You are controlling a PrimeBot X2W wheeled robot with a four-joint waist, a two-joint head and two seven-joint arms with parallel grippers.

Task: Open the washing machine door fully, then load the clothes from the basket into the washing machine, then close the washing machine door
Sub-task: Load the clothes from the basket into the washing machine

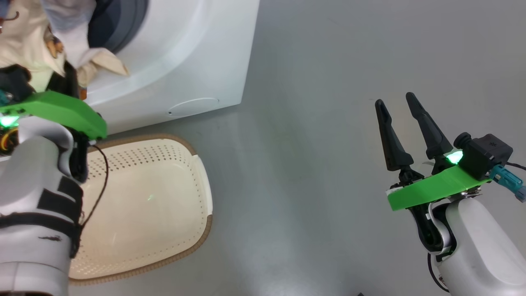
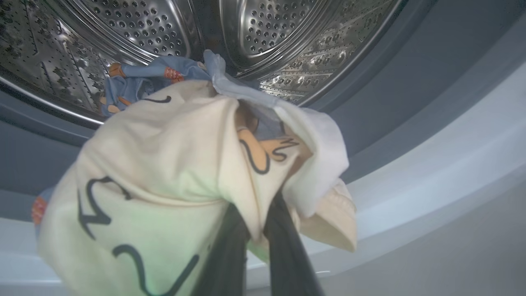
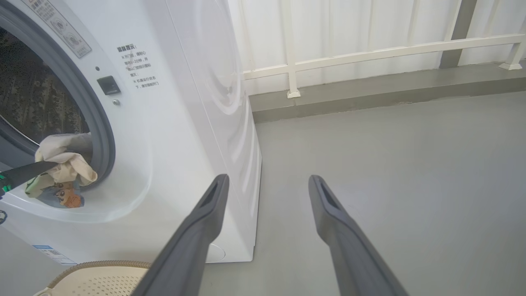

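The clothes (image 2: pixel 164 164) were held at the mouth of the washing machine (image 1: pixel 185 53), just before the steel drum (image 2: pixel 267 28). The left gripper (image 2: pixel 257 240) was clamped on the clothes, its two fingers pressed together with cloth between them. The right gripper (image 1: pixel 394 100) was kept well apart from the machine, above the grey floor (image 1: pixel 328 185), with its fingers spread wide. The basket (image 1: pixel 156 197) was set on the floor just beside the machine front.
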